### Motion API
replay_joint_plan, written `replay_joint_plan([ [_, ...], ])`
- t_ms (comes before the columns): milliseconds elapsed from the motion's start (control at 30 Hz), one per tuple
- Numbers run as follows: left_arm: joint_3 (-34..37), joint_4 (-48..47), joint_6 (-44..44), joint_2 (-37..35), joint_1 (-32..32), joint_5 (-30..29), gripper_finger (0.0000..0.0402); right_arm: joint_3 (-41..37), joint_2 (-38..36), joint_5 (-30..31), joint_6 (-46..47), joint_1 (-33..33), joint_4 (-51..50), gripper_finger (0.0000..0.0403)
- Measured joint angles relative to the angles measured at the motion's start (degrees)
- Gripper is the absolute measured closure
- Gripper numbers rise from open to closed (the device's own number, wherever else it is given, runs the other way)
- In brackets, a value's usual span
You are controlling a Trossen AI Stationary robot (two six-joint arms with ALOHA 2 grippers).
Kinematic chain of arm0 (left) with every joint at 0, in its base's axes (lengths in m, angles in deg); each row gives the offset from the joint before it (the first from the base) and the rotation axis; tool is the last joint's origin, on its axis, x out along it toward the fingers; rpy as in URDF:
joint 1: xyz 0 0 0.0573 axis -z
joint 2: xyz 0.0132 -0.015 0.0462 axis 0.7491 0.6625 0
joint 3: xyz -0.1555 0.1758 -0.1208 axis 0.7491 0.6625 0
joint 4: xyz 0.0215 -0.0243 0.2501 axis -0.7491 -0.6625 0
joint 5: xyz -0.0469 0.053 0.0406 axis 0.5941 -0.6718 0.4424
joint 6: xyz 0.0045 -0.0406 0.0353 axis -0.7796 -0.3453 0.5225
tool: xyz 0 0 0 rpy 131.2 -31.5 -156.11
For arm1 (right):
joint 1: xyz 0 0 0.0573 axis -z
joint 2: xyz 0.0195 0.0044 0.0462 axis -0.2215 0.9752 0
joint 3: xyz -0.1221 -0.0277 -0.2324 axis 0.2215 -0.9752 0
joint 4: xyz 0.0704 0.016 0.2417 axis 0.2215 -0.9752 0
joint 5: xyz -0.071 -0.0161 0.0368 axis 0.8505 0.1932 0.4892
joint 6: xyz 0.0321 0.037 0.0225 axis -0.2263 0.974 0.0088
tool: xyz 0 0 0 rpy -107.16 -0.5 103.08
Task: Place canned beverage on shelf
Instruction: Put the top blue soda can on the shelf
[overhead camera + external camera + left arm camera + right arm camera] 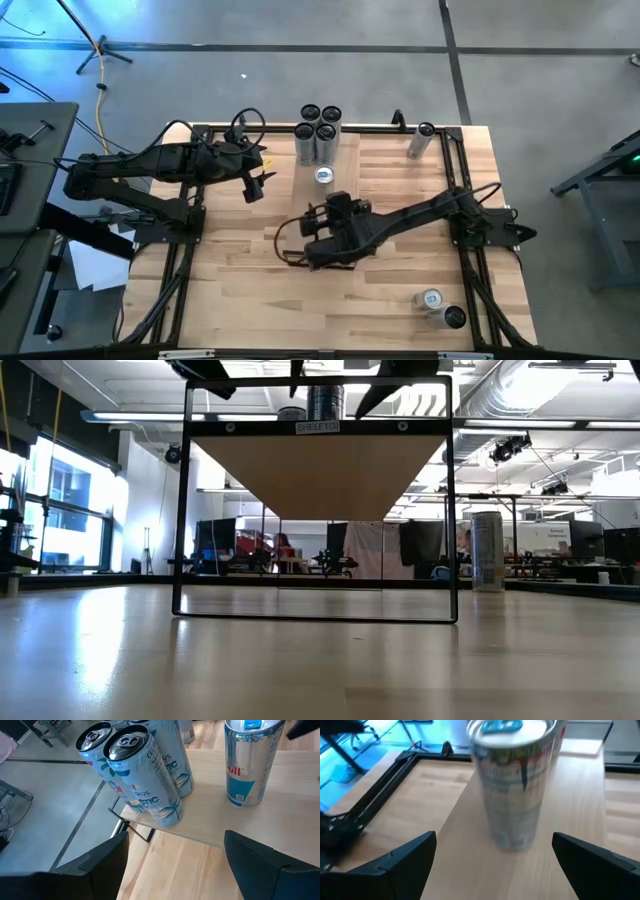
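Your right gripper [492,857] sits closest to its wrist camera, both dark fingers spread wide with nothing between them, and the silver beverage can [512,780] stands upright just ahead of it on the pale shelf [560,865], not touched by either finger. From above you can see that same can [323,175] on the shelf just beyond the right gripper [328,203], which hovers over the middle of the desk [240,290]. Further along the shelf from that gripper, at the far end, four tall cans [319,133] stand bunched together. Your left gripper [262,184] hangs off to the side of the shelf, its fingers also parted and holding nothing; past them its wrist camera shows the bunched cans [145,775] close ahead and the silver can [250,762] off to one side on the same board. Behind your right arm, two more cans [438,308] stand near the desk's front corner, and another can [420,141] stands at the far edge.
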Motion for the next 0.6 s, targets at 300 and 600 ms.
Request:
replay_joint_plan([
  [300, 0.0, 0.0, -0.1, 0.0, 0.0, 0.0, 0.0106, 0.0, 0.0, 5.3, -3.0, 3.7, 0.0, 0.0018],
  [600, 0.0, 0.0, -0.1, 0.0, 0.0, 0.0, 0.0106, -0.1, 0.0, 3.1, -2.9, 6.6, 0.3, 0.0018],
])
